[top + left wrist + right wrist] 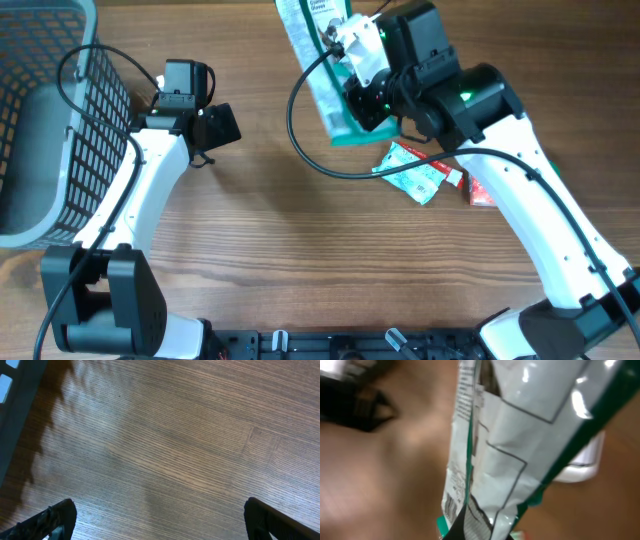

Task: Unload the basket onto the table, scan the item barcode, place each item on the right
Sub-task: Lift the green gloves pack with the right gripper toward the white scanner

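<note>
We see right pincer clamped on green-white packet over bench; small sachets nearby; left pincer wide, empty.

1. Your pouch: white with a dark green border, black print and thin black outlines.
2. The sachets you see: pale green and white; a further packet is red.
3. Your basket: grey, in a square mesh pattern.
4. The table: brown, finely wood-grained.
5. Your arms: white links, black joints.
</note>
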Controlling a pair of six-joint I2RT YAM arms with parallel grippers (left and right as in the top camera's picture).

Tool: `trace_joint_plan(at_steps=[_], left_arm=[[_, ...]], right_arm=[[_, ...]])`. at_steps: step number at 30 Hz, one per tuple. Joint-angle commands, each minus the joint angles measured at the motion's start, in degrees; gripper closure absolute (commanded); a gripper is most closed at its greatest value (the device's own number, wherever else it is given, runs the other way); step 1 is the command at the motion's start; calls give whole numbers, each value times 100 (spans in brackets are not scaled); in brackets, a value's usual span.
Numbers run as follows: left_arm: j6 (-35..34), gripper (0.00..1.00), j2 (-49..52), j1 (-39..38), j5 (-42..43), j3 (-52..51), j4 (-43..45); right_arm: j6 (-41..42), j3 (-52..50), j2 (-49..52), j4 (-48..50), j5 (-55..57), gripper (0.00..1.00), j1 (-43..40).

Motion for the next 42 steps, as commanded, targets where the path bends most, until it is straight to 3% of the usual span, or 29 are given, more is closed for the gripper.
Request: trace_joint_plan(at_steps=[1, 11, 20, 26, 32, 42], left_arm=[[92, 0, 7, 20, -72, 20, -4], [92, 0, 7, 20, -72, 20, -4], [92, 0, 7, 20, -72, 20, -4], [92, 0, 7, 20, -72, 20, -4], [92, 0, 7, 20, -72, 20, -4], [92, 0, 7, 20, -72, 20, -4]], right_arm=[[-1204, 52, 431, 490, 1829, 96, -26], [-3458, 52, 1834, 3606, 3626, 96, -35], [-4695, 52, 3126, 5834, 4301, 96, -50], [-4583, 46, 3425, 5949, 4330, 96, -48], [-3228, 46, 3436, 5460, 4282, 96, -39], [-1272, 44, 3436, 4387, 3104, 96, -42]])
